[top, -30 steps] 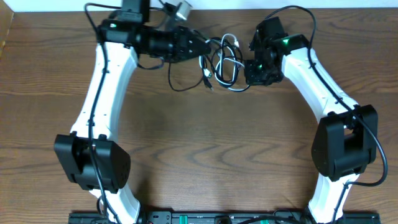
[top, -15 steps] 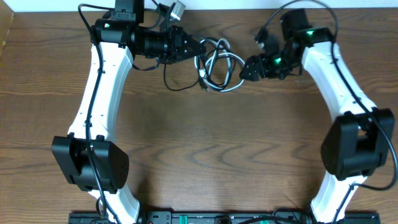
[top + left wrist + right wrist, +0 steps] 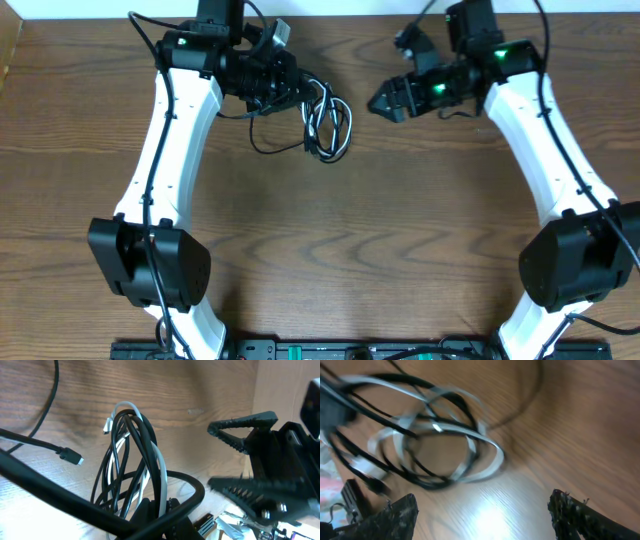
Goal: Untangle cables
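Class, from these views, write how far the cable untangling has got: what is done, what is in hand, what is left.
Done: nothing looks separated. The cables form one bundle, black loops wound with the white cable.
In hand: the left gripper is shut on the bundle, and the right gripper is open and apart from it.
Left: pulling every cord free.

You see even, bright overhead light with soft shadows; your right wrist view is motion-blurred, the cables (image 3: 492, 450) smeared, with white glare on the desk (image 3: 492, 510)
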You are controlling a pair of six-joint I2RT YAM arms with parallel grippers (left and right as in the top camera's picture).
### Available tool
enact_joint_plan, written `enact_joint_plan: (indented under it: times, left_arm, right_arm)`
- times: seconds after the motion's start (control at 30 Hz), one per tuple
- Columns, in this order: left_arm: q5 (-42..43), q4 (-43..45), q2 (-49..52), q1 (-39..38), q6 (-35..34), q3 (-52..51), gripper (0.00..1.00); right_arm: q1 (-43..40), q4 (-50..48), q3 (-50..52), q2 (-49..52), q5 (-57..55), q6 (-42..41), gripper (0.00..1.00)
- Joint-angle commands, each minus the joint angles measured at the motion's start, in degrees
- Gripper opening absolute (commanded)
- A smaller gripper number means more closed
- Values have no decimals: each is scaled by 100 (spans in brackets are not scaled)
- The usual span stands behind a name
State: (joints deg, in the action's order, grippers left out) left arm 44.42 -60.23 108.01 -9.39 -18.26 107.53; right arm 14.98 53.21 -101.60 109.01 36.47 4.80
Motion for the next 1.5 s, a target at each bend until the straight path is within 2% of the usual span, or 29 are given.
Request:
enact_joint_plan:
  times: [0.0, 0.3, 0.63, 0.9, 0.97, 1.03, 1.23, 1.47]
  left_arm:
    - [-57, -17, -192, -96, -205, 33, 7]
    - [13, -267, -192, -260, -247, 33, 8]
    - [293, -385, -192, -293, -243, 33, 7]
    - [289, -404, -192, -293, -184, 33, 7]
    - [291, -409, -192, -293, -116, 33, 8]
    - [289, -435, -192, -293, 4, 33, 7]
    - [269, -680, -192, -293, 481, 33, 7]
    - [267, -986, -199, -291, 1471, 33, 7]
  right_arm:
    - [271, -262, -72, -24, 271, -48, 80]
    - [612, -1036, -68, 55, 247, -201, 69]
    - [715, -1084, -68, 389, 313, -258, 55]
    - [588, -1340, -68, 387, 103, -503, 25]
    - [481, -1331, -68, 385, -116, -710, 11]
    - [350, -1283, -68, 385, -354, -973, 1]
    - [-358, -1051, -68, 385, -914, -1537, 1]
    - [-1375, -411, -68, 385, -1744, -1749, 1]
